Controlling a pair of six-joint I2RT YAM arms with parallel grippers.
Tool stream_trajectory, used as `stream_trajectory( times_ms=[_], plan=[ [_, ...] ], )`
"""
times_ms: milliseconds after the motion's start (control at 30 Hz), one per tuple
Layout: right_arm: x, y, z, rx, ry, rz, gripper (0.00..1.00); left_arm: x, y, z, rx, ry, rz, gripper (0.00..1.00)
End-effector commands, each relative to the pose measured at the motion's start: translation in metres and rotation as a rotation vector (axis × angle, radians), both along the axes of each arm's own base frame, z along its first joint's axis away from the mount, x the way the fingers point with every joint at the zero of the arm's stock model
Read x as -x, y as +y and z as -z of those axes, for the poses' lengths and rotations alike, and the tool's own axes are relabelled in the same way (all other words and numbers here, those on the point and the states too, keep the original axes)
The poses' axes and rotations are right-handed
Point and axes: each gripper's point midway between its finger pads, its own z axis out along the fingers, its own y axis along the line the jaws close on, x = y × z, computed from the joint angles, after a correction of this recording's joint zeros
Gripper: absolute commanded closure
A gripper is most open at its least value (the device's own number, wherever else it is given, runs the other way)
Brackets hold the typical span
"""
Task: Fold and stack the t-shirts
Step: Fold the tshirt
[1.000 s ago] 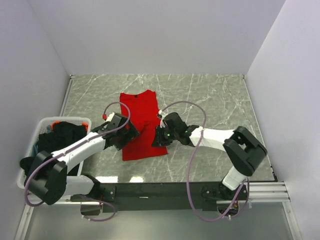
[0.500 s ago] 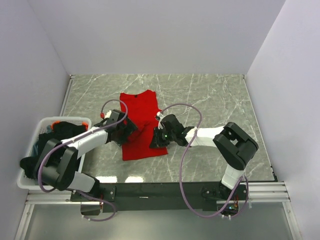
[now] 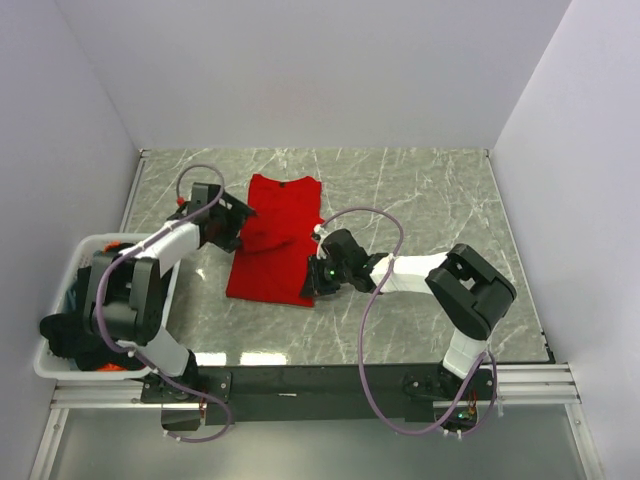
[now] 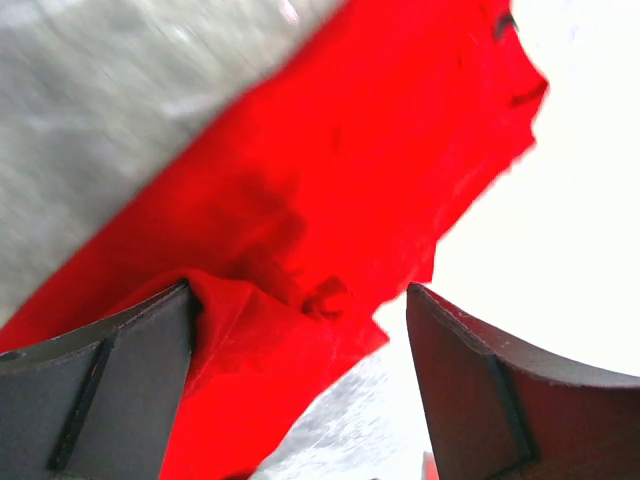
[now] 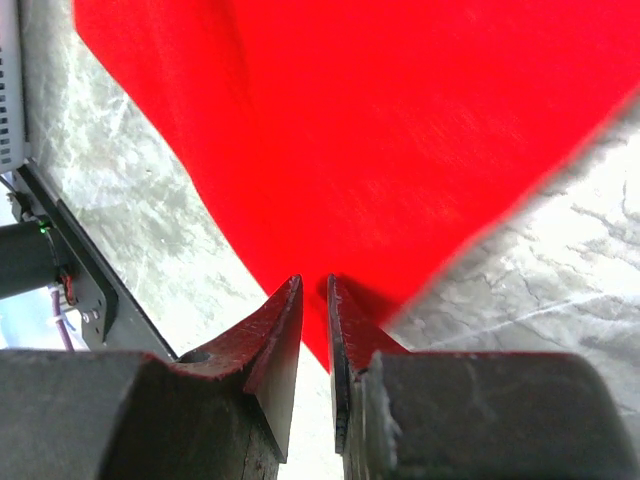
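The plain red t-shirt (image 3: pixel 275 235) lies flat and slightly askew on the marble table. It fills much of the left wrist view (image 4: pixel 330 170) and the right wrist view (image 5: pixel 380 130). My left gripper (image 3: pixel 236 225) is at the shirt's left edge, wide open (image 4: pixel 300 350). A bunched fold of red cloth presses against one of its fingers (image 4: pixel 110 370). My right gripper (image 3: pixel 313 287) sits at the shirt's near right corner. Its jaws (image 5: pixel 314 285) are almost together with a slim gap, and the corner lies at their tips with no cloth visibly pinched. Black t-shirts (image 3: pixel 62 335) are heaped in the basket.
The white slotted basket (image 3: pixel 105 239) stands at the table's left edge, beside the left arm. The black front rail (image 3: pixel 330 380) runs along the near edge, with bare table between it and the right gripper (image 5: pixel 70 280). White walls close the table on three sides.
The left gripper has swung up and to the left, and the near end of the red shirt has slid left and away with it, now tilted. The right gripper has barely moved.
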Motion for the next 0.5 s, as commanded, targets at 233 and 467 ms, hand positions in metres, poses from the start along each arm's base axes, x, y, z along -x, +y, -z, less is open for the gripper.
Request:
stream_trajectory(
  times_ms=[233, 467],
  plan=[
    [-0.001, -0.001, 0.011, 0.044, 0.015, 0.007, 0.77, -0.003, 0.018, 0.0, 0.032, 0.018, 0.002, 0.12],
    [-0.008, -0.004, -0.007, 0.055, -0.031, 0.024, 0.77, -0.027, 0.026, -0.013, -0.084, -0.007, 0.092, 0.07]
  ],
)
